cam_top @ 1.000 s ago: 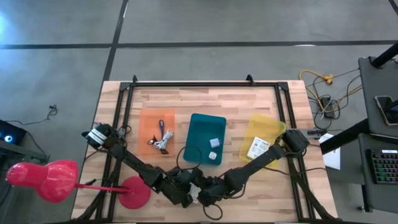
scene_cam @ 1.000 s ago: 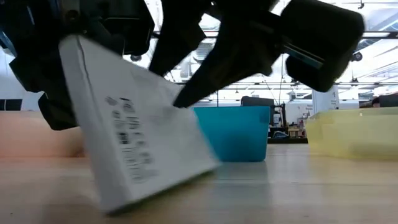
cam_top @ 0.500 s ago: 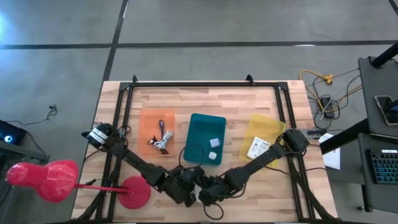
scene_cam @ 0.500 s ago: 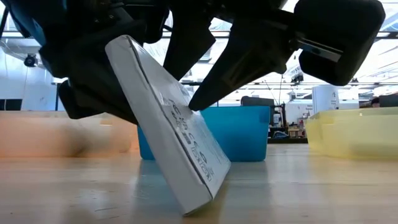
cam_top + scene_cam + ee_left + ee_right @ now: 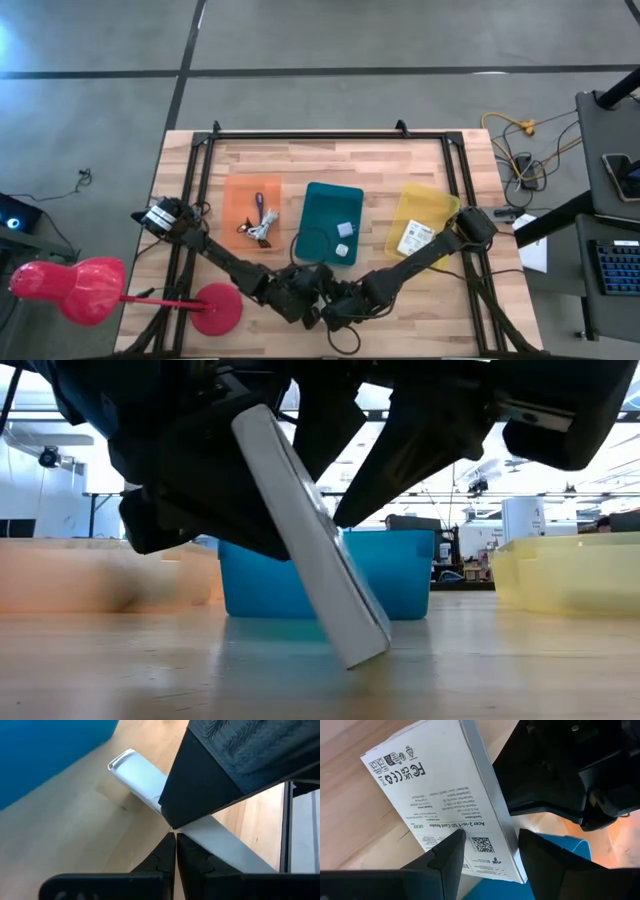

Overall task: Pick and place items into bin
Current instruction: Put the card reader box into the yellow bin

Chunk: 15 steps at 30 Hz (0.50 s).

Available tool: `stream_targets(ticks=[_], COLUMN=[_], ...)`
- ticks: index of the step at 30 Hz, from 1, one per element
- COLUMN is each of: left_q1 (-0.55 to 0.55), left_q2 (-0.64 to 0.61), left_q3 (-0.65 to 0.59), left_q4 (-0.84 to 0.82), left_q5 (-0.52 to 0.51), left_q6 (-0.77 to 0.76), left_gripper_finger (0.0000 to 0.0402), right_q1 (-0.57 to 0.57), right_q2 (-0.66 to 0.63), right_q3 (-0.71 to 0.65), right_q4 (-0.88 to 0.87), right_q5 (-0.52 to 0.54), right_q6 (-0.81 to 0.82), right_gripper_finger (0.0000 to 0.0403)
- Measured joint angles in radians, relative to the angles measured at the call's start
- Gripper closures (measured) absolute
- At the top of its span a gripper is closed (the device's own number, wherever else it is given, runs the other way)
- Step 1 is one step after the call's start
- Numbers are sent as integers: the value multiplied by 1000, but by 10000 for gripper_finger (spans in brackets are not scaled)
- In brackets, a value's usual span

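A flat white packet (image 5: 310, 530) with dark print (image 5: 440, 795) stands steeply tilted near the table's near edge, between both grippers. Its lower corner (image 5: 365, 652) is at the table top; whether it touches, I cannot tell. My right gripper (image 5: 490, 840) straddles the packet's near end, and in the high view it (image 5: 335, 305) meets my left gripper (image 5: 303, 300). My left gripper (image 5: 175, 837) is shut, with its tips at the packet's long edge. Another packet (image 5: 412, 238) lies in the yellow bin (image 5: 440, 205). My left gripper has its shut fingertips (image 5: 170, 845) against the packet's long edge (image 5: 150, 800), coming from the table's left and below the tilted face. My right gripper has the packet's end between its fingers. One finger (image 5: 451, 851) lies on the printed face (image 5: 470, 827). The other finger (image 5: 540, 855) stands past the thin side (image 5: 512, 865). The packet sits askew in the gap and leans steeply.
An orange bin (image 5: 232, 190) holds a purple stick and black wiry pieces (image 5: 258, 228). A teal bin (image 5: 318, 200) holds small white cubes (image 5: 343, 228). A red lamp-like stand's base (image 5: 212, 306) sits just left of the grippers. Bare wood lies to their right.
The packet has turned about: a second ago its broad printed face showed in the low view, now it stands edge-on and steeper, with its lower corner shifted rightward. Both grippers have crept slightly rightward with it.
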Motion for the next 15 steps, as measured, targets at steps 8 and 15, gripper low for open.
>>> stream_targets(ticks=[8, 15], left_q1=[8, 9], left_q2=[0, -2], left_q3=[5, 11], left_q4=[16, 20], left_q5=[-5, -10], left_q6=[11, 35], left_gripper_finger=[401, 401], right_q1=[9, 19], right_q2=[3, 3], right_q3=[45, 62], right_q4=[-69, -64], right_q5=[-4, -9], right_q6=[36, 71], right_gripper_finger=[232, 232])
